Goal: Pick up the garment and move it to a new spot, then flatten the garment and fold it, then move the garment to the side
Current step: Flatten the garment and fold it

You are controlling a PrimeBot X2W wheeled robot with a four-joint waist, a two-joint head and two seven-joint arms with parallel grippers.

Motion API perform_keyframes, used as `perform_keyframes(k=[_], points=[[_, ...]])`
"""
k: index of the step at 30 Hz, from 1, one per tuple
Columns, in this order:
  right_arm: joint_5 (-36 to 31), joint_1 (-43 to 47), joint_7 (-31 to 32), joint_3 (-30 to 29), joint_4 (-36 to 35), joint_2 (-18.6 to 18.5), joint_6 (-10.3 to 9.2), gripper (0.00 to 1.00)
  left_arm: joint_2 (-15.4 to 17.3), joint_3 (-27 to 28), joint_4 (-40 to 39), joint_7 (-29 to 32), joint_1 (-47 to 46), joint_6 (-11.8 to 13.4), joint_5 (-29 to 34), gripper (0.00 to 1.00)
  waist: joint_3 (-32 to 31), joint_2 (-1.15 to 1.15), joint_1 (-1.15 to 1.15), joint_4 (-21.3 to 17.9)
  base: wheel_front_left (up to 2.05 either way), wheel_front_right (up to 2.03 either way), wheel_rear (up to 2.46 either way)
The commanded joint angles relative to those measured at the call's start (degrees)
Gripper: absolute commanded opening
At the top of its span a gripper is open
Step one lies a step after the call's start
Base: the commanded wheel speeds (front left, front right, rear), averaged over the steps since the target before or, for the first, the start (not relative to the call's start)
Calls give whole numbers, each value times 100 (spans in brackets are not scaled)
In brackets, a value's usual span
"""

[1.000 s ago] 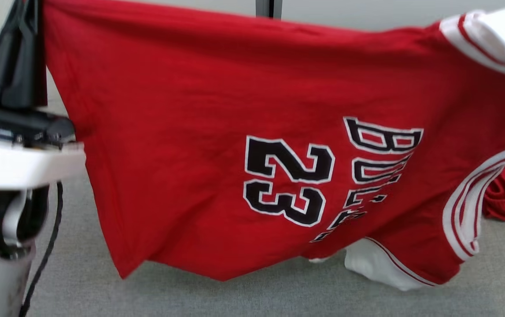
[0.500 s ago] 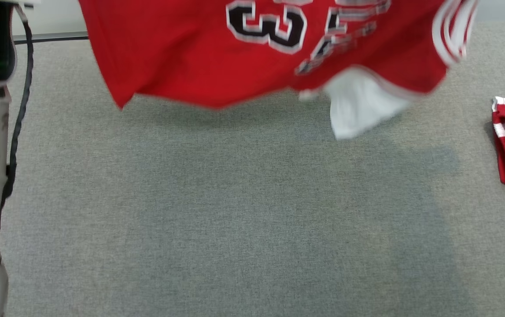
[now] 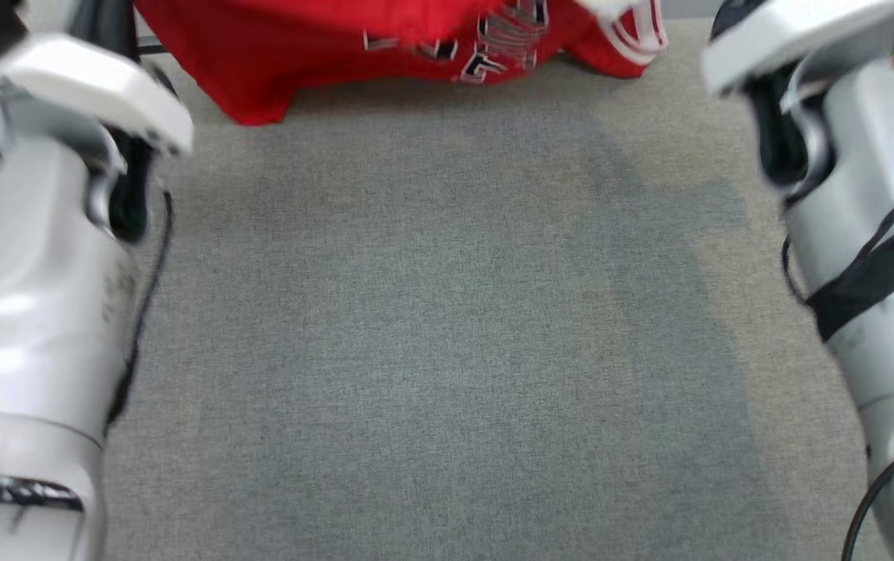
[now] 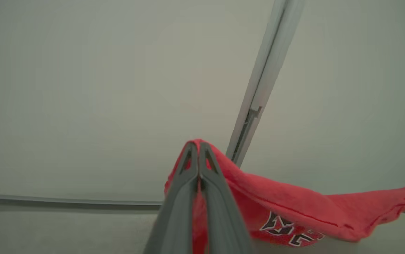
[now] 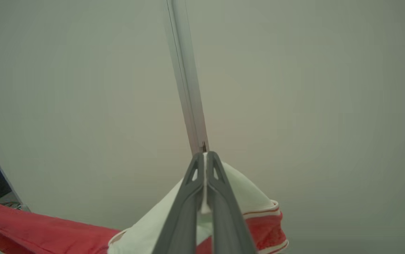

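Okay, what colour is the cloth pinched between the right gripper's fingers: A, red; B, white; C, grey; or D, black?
B: in the right wrist view the right gripper is shut on a white part of the jersey, with the red cloth lying lower down.

**Soft light, smeared edges**

The light is soft and even, fairly bright. A broad, faint shadow darkens the grey floor (image 3: 649, 234). In the head view the left forearm (image 3: 33, 296) and the garment (image 3: 275, 47) are blurred. Both wrist views look hazy and washed-out, the wall (image 4: 82, 88) dull greenish.
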Motion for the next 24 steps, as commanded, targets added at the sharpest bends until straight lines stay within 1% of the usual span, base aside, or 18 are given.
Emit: perform_keyframes(k=[1,2,3,4,5,6,9,11,16,24], points=[[72,155,-74,78,134,-4,0,0,-53,19,141,-34,150,-31,-79,0,50,0,0,1,0,0,0],[234,428,-194,269,402,56,-1,0,-188,29,442,-59,412,-54,-156,0,80,0,0,19,0,0,0],[325,576,-246,369,504,77,0,0,-241,76,568,-63,549,-66,-250,0,100,0,0,24,0,0,0],[325,576,-246,369,504,77,0,0,-241,76,568,-63,549,-66,-250,0,100,0,0,24,0,0,0],[430,729,-296,427,586,77,0,0,-277,53,645,-67,688,-65,-219,0,112,0,0,33,0,0,0],[603,993,-372,519,686,67,0,0,-342,169,662,-71,916,-75,-338,0,147,0,0,44,0,0,0],[820,1404,-456,600,661,4,0,0,-387,261,472,-68,1295,-81,-388,0,114,0,0,74,0,0,0],[1004,1759,-479,570,558,-18,0,0,-394,208,277,-68,1608,-83,-258,0,20,0,0,92,0,0,0],[1069,2935,-480,333,-220,-196,-1,0,-323,464,-409,-69,2582,-77,-102,0,-346,0,0,53,0,0,0],[881,5323,-480,-161,-1899,-304,0,0,-252,674,-1804,-71,4437,-77,226,0,-1085,0,0,84,0,0,0]])
